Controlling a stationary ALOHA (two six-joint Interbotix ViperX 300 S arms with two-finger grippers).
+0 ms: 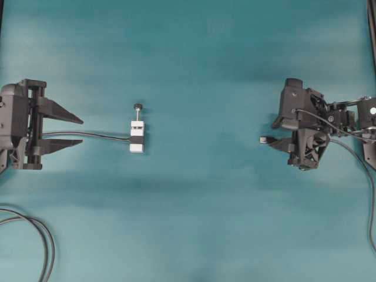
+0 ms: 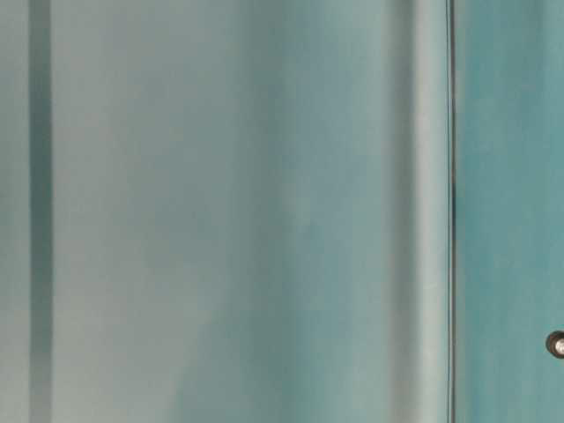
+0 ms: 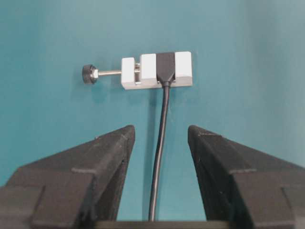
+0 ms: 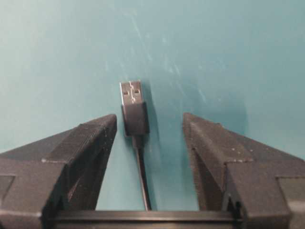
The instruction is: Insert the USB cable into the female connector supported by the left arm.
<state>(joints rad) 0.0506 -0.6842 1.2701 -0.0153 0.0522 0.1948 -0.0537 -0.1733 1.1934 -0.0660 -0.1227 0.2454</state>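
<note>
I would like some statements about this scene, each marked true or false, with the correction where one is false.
1. The USB cable lies on the teal table between the open fingers of the right gripper. True.
2. The USB plug is already inserted in the female connector. False: in the overhead view they are far apart, the connector near the left gripper and the plug at the right one.
3. The left gripper is closed on the white block. False: its jaws are open, and the block lies ahead of the fingertips, apart from them.
4. A dark cable runs from the female connector back between the left gripper's fingers. True.
5. The screw with the black knob is missing from the connector. False: it sticks out from one end.
</note>
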